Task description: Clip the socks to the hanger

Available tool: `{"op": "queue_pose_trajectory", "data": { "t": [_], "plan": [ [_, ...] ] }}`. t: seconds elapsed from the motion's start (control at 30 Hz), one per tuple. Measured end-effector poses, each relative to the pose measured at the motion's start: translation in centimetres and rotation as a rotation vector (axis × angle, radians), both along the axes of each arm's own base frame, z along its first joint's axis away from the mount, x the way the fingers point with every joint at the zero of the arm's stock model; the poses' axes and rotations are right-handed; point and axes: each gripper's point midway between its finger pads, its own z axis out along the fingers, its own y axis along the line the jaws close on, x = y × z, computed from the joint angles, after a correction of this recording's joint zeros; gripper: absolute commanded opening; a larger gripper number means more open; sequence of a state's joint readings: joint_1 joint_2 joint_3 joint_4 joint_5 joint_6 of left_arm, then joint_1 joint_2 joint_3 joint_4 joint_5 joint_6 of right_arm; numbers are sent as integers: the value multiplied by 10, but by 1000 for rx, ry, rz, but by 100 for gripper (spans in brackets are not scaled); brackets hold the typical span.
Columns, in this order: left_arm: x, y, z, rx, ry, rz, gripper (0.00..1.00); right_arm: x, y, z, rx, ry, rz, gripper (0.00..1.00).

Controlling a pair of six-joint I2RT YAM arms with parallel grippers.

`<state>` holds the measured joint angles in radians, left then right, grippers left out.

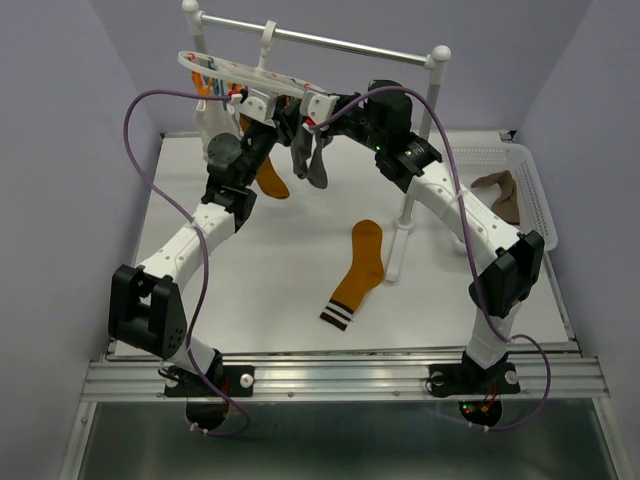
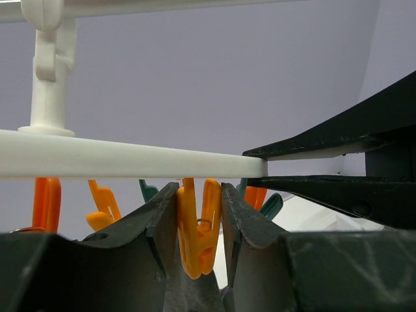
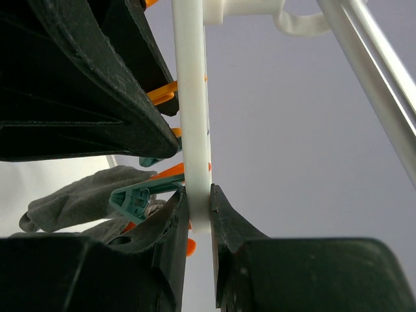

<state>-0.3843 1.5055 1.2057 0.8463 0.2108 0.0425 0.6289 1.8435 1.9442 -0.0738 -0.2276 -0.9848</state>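
We see the white plastic oval hanger [image 1: 262, 74] hanging roughly level under the silver metal rail [image 1: 340, 42], its long axis running along the rail, left to right. Our right hand [image 3: 198, 201] is clenched on the frame's white bar. Our left hand [image 2: 198, 221] squeezes a dangling orange plastic clip [image 2: 195, 237] from both sides. A grey fabric sock [image 1: 312, 160] hangs below the frame. A mustard-orange sock with a striped cuff [image 1: 360, 265] lies on the white counter [image 1: 250, 290], cuff pointing toward the arms.
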Motion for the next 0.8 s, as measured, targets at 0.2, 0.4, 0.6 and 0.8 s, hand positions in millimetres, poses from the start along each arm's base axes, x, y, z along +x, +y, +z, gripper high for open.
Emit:
{"op": "queue_pose_trajectory", "data": {
  "t": [0.2, 0.4, 0.6, 0.8],
  "plan": [
    [1, 1, -2, 7, 9, 8, 16, 0, 0, 0, 10, 7, 1, 1],
    [5, 2, 0, 41, 0, 30, 29, 0, 0, 1, 14, 2, 1, 1],
    [7, 0, -1, 76, -15, 48, 36, 0, 0, 2, 15, 1, 1, 1],
    [12, -6, -1, 100, -16, 72, 0, 0, 0, 2, 16, 0, -4, 1]
  ]
}}
